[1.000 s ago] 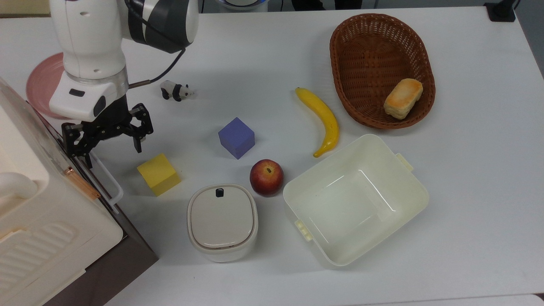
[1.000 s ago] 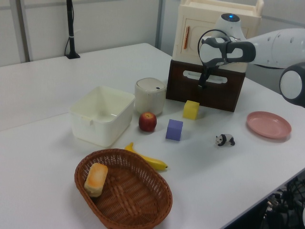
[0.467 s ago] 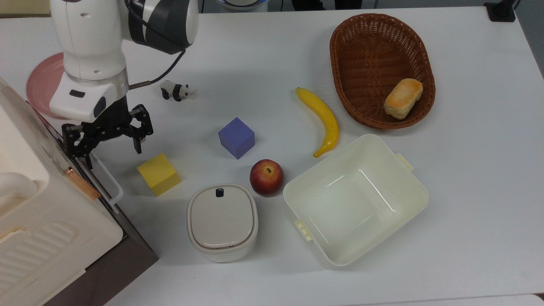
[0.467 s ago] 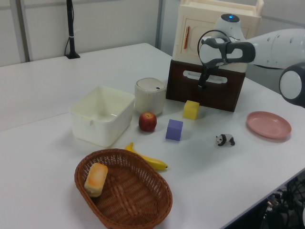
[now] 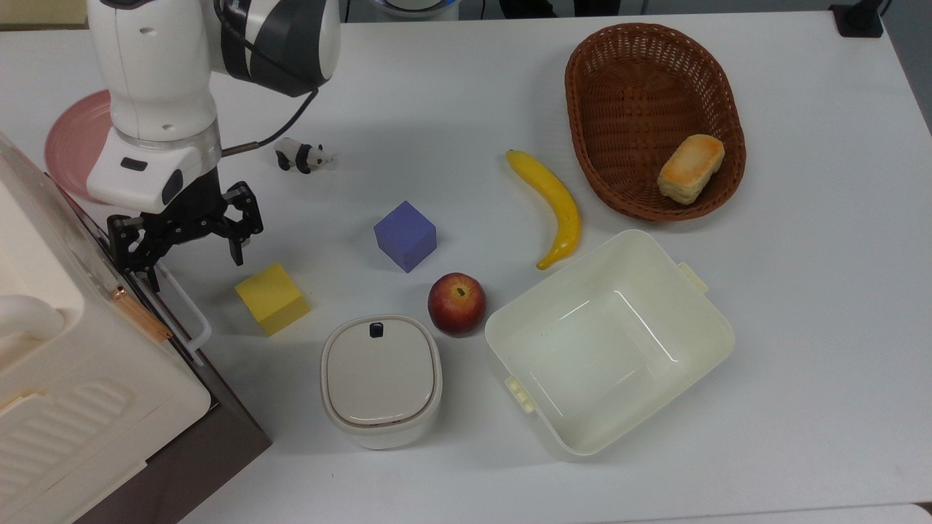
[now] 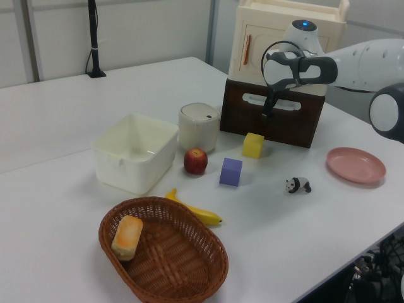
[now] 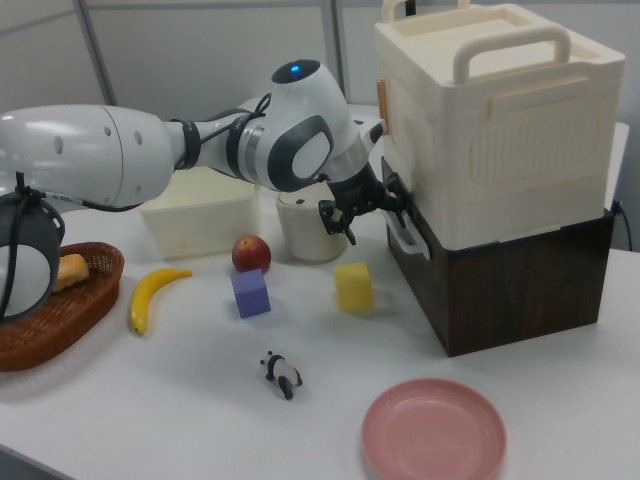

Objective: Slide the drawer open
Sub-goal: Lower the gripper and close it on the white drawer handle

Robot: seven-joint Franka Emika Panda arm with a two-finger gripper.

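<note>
White table (image 5: 466,87) carries a dark brown wooden drawer (image 7: 500,275) at the top view's lower left, under a cream case (image 7: 495,130). Its white bar handle (image 5: 183,309) runs diagonally, facing the yellow block (image 5: 272,298). End effector (image 5: 191,251), fingers spread open, straddles the handle's upper end.

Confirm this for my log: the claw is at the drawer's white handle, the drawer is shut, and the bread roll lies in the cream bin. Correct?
Not quite. The bread roll lies in the brown wicker basket, as the top view shows. The rest stands: the claw is at the white handle of the drawer, which is shut.
</note>
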